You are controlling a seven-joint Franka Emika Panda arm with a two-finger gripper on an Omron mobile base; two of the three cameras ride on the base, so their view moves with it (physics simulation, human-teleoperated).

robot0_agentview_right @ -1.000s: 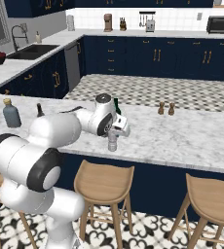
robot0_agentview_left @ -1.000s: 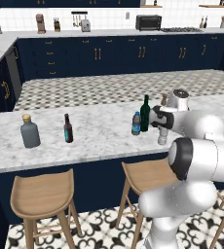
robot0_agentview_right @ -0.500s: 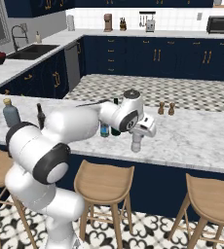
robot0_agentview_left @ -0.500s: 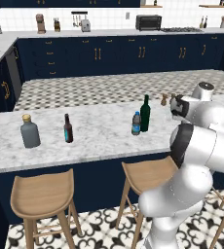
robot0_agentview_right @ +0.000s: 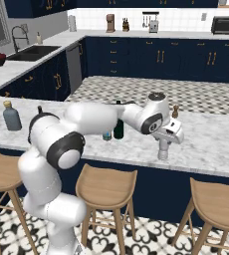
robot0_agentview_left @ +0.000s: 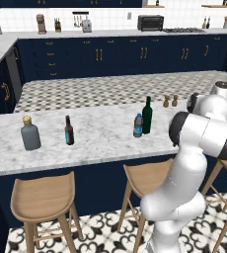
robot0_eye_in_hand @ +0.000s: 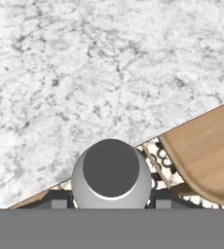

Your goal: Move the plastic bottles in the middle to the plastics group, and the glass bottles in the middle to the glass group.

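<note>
Marble desk [robot0_agentview_left: 100,141] first: over the last second my arm swung right along it, away from the middle. Green wine bottle [robot0_agentview_left: 147,114] and blue-capped bottle [robot0_agentview_left: 138,125] stood there untouched. End effector [robot0_agentview_right: 165,143] was clamped round the clear-grey bottle [robot0_agentview_right: 163,151], upright by the desk's near edge. Plastics drop-off judged close.

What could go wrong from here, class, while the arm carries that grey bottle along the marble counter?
1. The clear-grey plastic bottle hangs from the gripper near the counter's front edge, level with the gap between two wooden stools; a slip could send it to the floor.
2. The arm crosses in front of the green glass bottle and blue-capped bottle, so a swing back might topple them.
</note>
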